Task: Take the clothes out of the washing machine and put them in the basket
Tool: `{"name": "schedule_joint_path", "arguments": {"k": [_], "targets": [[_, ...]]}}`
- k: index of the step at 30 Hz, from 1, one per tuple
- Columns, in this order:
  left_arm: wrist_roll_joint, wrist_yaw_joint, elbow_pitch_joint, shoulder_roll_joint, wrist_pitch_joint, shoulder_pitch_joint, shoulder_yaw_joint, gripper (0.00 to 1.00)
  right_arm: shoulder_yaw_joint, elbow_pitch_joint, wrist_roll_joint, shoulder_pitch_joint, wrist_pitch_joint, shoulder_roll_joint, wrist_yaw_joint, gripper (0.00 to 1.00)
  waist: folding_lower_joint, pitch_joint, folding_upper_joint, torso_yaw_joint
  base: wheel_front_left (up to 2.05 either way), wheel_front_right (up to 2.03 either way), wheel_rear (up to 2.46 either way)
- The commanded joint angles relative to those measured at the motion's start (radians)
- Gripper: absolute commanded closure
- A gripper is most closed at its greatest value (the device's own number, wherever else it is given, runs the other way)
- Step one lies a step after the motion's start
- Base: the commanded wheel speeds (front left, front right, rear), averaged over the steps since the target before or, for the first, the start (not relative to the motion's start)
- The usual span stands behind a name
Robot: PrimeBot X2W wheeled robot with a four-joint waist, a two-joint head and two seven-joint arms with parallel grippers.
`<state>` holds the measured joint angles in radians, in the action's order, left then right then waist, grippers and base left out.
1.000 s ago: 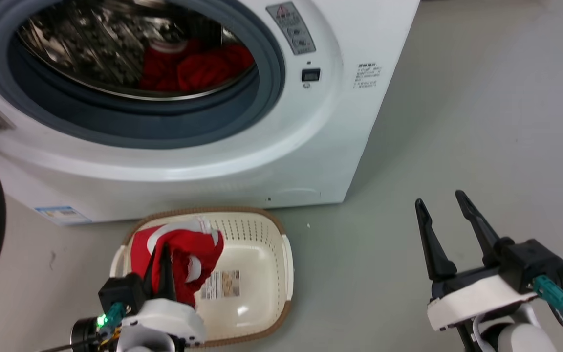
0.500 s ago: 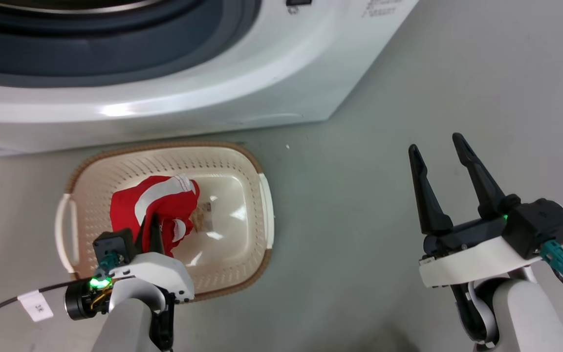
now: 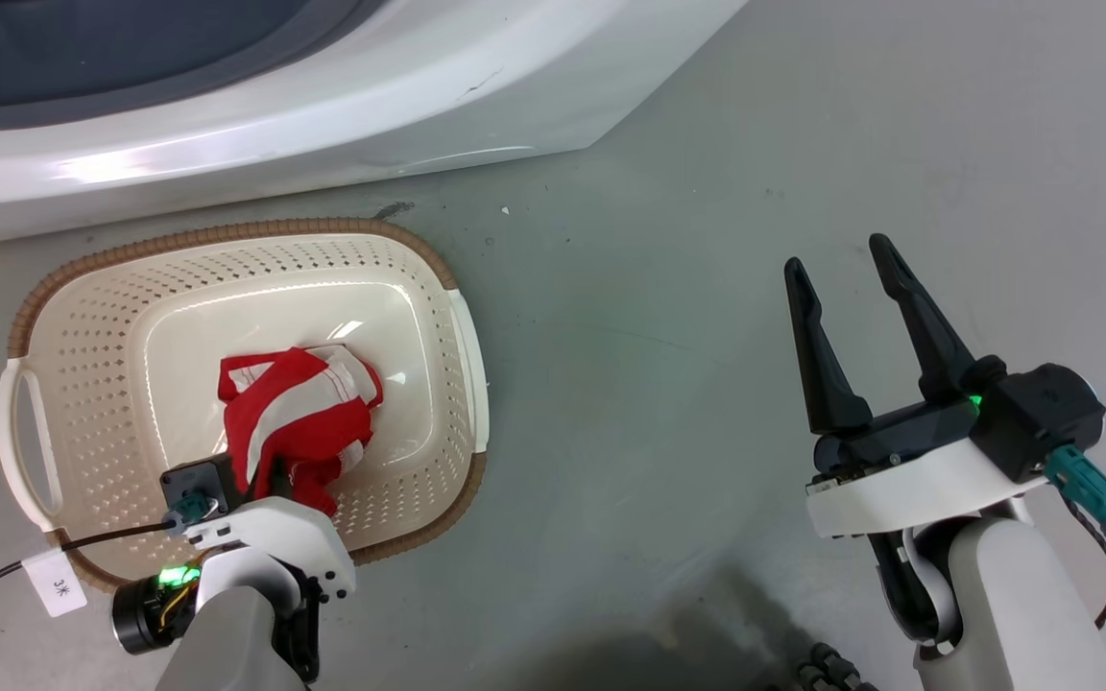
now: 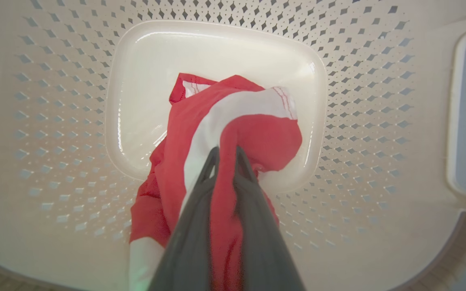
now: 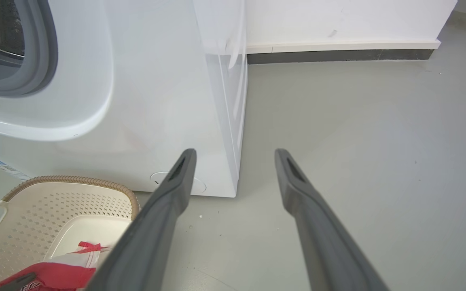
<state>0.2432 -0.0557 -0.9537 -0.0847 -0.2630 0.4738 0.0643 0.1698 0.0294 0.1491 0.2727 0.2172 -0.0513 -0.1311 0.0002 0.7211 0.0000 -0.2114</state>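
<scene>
On the head view, my left gripper [image 3: 273, 472] is down inside the small cream-white perforated plastic basket [image 3: 227, 231] with the brown rim. The basket sits on the grey floor [image 3: 668, 317] just in front of the large white front-loading washing machine [image 3: 342, 106]. The bright red soft fabric garment [image 3: 299, 408] with white striped trim lies bunched on the basket's base. My right gripper [image 3: 836, 254] hangs well apart over bare floor, fingers spread, holding nothing. A small white tag [image 3: 54, 583] on the left arm's cable reads "3", followed by a mark I cannot make out.

On the left wrist view, the two dark fingers pinch a fold of the garment, and the rest is pooled on the base. I judge the step in hand is the release. I'd part the fingers fully, then lift straight up, watching that no cloth clings to a tip and rides out over the rim.

On the right wrist view, a blue sticker [image 5: 4, 167] low on the machine's front is too small to read.
</scene>
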Motion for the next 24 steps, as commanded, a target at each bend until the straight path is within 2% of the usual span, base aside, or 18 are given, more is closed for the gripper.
{"name": "schedule_joint_path", "arguments": {"k": [1,2,3,10,15,24], "targets": [[0.009,0.003,-0.026,-0.005,-0.003,0.019,0.007,0.70,0.001,0.005,0.004,0.024,0.006,0.002,0.001,0.00,-0.0002,-0.003,0.0000,0.001,0.00,0.00,0.00],[0.009,0.006,-0.047,-0.005,-0.003,0.025,0.010,0.42,0.002,0.011,0.004,0.024,0.008,0.002,0.001,0.00,-0.0002,-0.008,0.0000,0.001,0.00,0.00,0.00],[0.011,0.007,-0.069,-0.005,-0.003,0.027,0.012,0.00,0.003,0.016,0.003,0.023,0.010,0.002,0.001,0.00,-0.0002,-0.016,0.0000,0.003,0.00,0.00,0.00],[0.033,0.026,-0.206,0.004,-0.003,0.030,0.023,0.00,0.000,0.050,-0.008,-0.005,0.018,0.002,0.001,0.00,-0.0002,-0.121,0.0000,0.021,0.00,0.00,0.00],[0.050,0.040,-0.242,0.021,-0.003,-0.007,0.020,0.00,-0.018,0.066,-0.024,-0.045,0.011,0.002,0.001,0.00,-0.0002,-0.237,0.0000,0.055,0.00,0.00,0.00],[0.048,0.070,-0.084,0.035,-0.003,-0.073,-0.049,0.00,-0.087,0.042,-0.059,-0.131,-0.033,0.002,0.001,0.00,-0.0002,-0.396,0.0000,0.143,0.00,0.00,0.00]]}}
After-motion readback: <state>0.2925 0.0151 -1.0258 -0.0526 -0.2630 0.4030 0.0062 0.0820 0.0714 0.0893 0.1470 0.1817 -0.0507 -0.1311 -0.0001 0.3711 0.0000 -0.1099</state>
